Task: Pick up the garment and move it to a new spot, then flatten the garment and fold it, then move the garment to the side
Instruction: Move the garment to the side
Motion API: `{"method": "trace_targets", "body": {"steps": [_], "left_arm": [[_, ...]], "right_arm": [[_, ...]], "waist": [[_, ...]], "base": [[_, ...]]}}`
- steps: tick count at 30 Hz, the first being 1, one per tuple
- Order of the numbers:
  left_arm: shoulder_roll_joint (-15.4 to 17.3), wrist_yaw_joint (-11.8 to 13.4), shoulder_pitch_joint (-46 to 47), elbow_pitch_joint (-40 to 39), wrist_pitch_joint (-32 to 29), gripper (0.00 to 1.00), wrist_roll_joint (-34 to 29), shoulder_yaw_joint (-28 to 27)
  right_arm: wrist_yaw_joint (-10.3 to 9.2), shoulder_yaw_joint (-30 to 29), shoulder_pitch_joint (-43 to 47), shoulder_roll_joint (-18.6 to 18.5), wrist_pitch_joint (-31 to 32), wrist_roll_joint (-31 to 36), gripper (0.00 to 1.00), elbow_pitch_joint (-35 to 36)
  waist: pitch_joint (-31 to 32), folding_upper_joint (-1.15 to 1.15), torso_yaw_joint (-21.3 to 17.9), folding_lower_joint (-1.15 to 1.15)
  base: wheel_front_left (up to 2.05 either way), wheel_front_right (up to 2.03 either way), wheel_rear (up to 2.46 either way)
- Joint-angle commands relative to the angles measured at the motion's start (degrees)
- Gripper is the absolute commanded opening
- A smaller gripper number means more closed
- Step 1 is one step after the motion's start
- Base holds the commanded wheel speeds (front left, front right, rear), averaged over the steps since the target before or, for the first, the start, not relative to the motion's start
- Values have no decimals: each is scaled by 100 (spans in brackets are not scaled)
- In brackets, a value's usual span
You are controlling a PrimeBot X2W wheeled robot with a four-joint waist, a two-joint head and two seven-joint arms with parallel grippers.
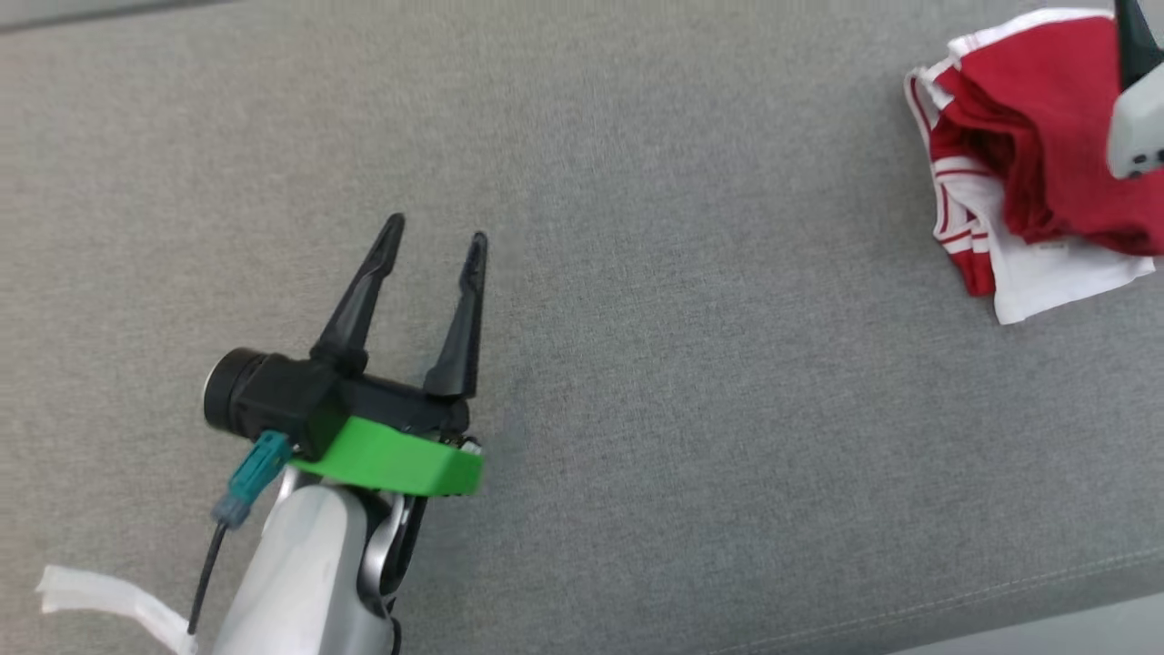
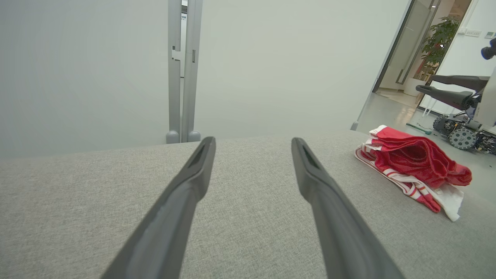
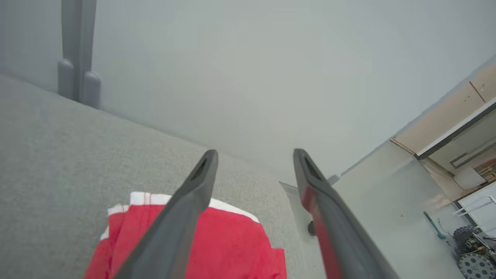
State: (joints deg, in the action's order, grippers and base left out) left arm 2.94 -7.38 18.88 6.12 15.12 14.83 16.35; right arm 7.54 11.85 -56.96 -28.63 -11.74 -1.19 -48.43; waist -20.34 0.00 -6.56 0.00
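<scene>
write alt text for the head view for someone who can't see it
A bunched red and white garment lies at the upper right of a grey fabric surface, with the right arm overlapping its edge. The left gripper, fingers open and empty, is at the lower left, well apart from it.

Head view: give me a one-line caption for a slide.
Open left gripper over the grey fabric surface, well apart from the bunched red-and-white garment at far right.
</scene>
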Motion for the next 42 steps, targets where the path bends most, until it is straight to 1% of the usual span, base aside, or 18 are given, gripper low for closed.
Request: {"method": "trace_targets", "body": {"steps": [1, 3, 7, 9, 11, 12, 17, 20, 21, 26, 31, 38, 42], "left_arm": [[6, -16, -163, -14, -1, 100, 69, -106], [5, -16, -292, -42, -1, 100, 154, -264], [2, -16, -544, -94, -1, 100, 217, -475], [2, -8, -673, -118, -1, 100, 255, -613], [4, 8, -806, -138, -1, 100, 259, -736], [3, 20, -887, -143, -1, 100, 254, -803], [3, 50, -1219, -112, -1, 100, 260, -996], [2, 39, -1399, -96, -1, 100, 203, -985], [4, 36, -1462, -88, -1, 100, 282, -999], [3, 56, -1677, -51, -1, 100, 271, -1095], [2, 113, -1797, -151, -1, 100, 206, -1197], [4, 226, -1848, -190, -1, 100, 302, -1188], [4, 234, -1826, -252, -1, 100, 256, -1148]], "right_arm": [[-11, -112, 154, 171, -97, -191, 100, 118], [-10, -223, 380, 431, -198, -460, 100, 372], [-10, -245, 1013, 734, -306, -788, 100, 1065], [-10, -346, 1372, 917, -325, -928, 100, 1442], [-9, -394, 1780, 1131, -340, -1066, 100, 1801], [-10, -472, 1996, 1296, -341, -1161, 100, 2009], [-6, -519, 2910, 1962, -345, -1066, 100, 2710], [-7, -542, 3452, 2246, -346, -887, 100, 3032], [-7, -550, 3620, 2333, -347, -859, 100, 3142], [-6, -451, 4273, 2499, -347, -730, 100, 3578], [-7, -660, 4682, 2559, -346, -690, 100, 3967], [-6, -646, 4923, 2567, -345, -825, 100, 4109], [-6, -630, 4932, 2569, -345, -796, 100, 4114]], "waist": [[602, 0, 129, 0], [798, 0, 180, 0], [1135, 0, 327, 0], [1264, 0, 389, 0], [1382, 0, 442, 0], [1430, 0, 457, 0], [1570, 0, 473, 0], [1670, 0, 503, 0], [1704, 0, 514, 0], [1816, 0, 501, 0], [1836, 0, 449, 0], [1853, 0, 401, 0], [1836, 0, 391, 0]], "base": [[0, 0, 0], [0, 0, 0], [0, 0, 0], [0, 0, 0], [0, 0, 0], [0, 0, 0], [0, 0, 0], [0, 0, 0], [0, 0, 0], [0, 0, 0], [0, 0, 0], [0, 0, 0], [0, 0, 0]]}}
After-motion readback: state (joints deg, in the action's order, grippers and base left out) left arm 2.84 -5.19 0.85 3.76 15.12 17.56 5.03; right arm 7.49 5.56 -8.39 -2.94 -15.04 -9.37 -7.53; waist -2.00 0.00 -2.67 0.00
